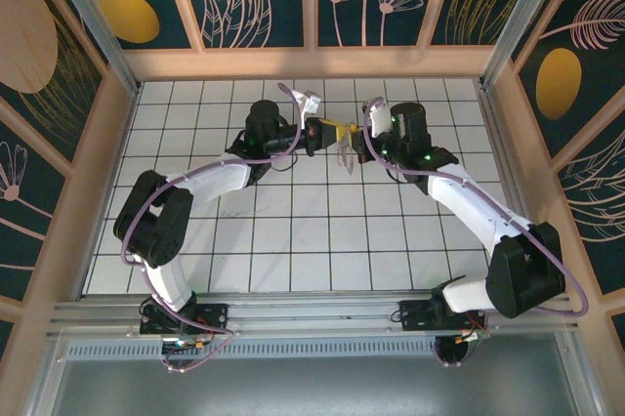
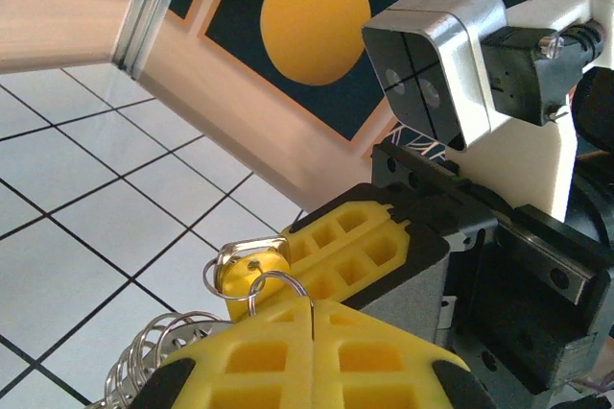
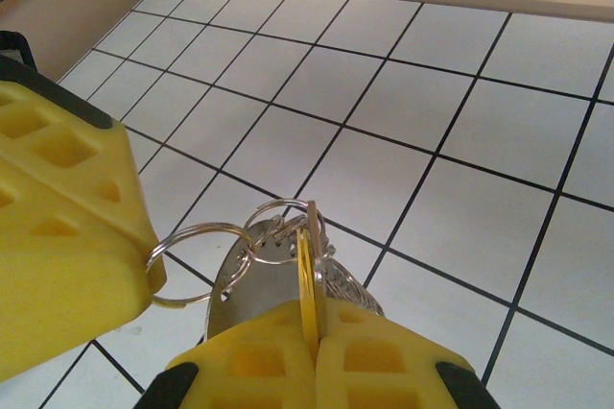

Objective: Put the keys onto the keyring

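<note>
- The left tool [image 2: 312, 311], with chunky yellow cellular plastic fingers, is clamped shut with a wire loop coming out of its seam. The right tool [image 3: 315, 335], of the same build, is closed on a key's head. In the top view the two meet tip to tip, raised above the white tiled tabletop [image 1: 293, 230].
- The thin silvery wire keyring [image 3: 197, 228] runs into the left tool's finger and reaches toward the right tool.
- The flat silvery metal keys [image 3: 251, 282] hang under the loops, between the tools.
- The yellow-plastic-headed key [image 3: 307, 265] stands edge-on in the right tool's seam, its long axis in line with that tool. The keyring lies just to its left in the right wrist view, with the loops overlapping. I judge threading turns on that alignment, and neither arm is nearer.
- No brand, label or writing can be read.
</note>
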